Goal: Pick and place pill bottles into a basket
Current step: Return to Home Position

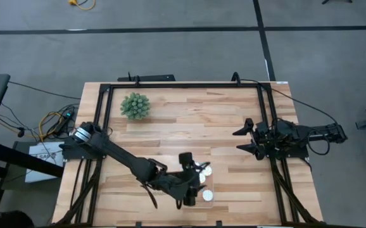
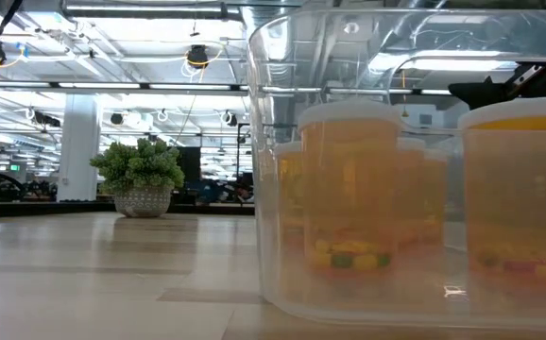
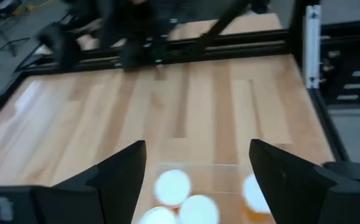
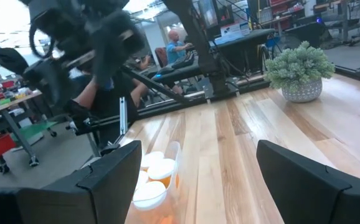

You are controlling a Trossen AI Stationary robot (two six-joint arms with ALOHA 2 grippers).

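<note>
pill bottles (image 3: 172, 185): at least four white caps, all in basket | basket (image 2: 259, 189): one, front-centre of table (image 1: 170, 133) | left gripper (image 3: 197, 147): spread, above basket | right gripper (image 1: 237, 140): spread, right edge | plant (image 1: 135, 106): one

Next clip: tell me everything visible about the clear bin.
The bin is a clear, glossy plastic rectangular tub with rounded corners, open-topped, upright on the wooden table. Orange pill bottles with white caps stand inside, touching its floor; their count is unclear. The open left gripper hangs just over it; the right gripper waits, open, at the table's right side.
</note>
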